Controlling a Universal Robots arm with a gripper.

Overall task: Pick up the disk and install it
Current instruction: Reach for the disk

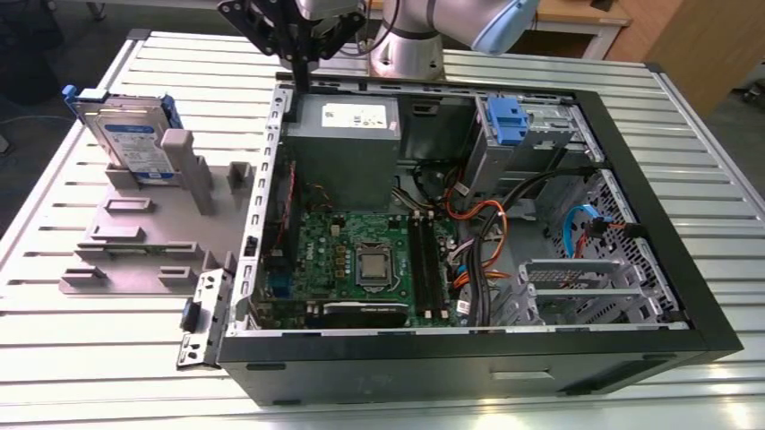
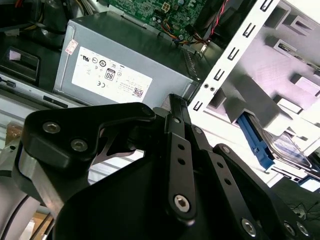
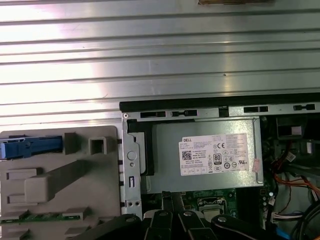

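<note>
Currently, one disk [image 1: 125, 134] stands on edge in one grey plastic holder [image 1: 143, 228] on the ribbed metal bench [image 1: 96, 367], at the exterior view's left, outside the case. Disk: flat silver rectangle, white-and-blue label, blue plastic frame. One black tower case [image 1: 478, 354] lies open just beside the holder. Inside: one grey metal power supply box [image 1: 347, 121] with a white sticker, one green circuit board [image 1: 358, 260], one blue plastic bracket [image 1: 508, 121] on the metal drive bay, a tangle of orange and black cables [image 1: 478, 215]. One arm [image 1: 407, 54] hangs over the case's corner by the power supply. Its black jaws are closed together, holding nothing, well apart from the disk.
</note>
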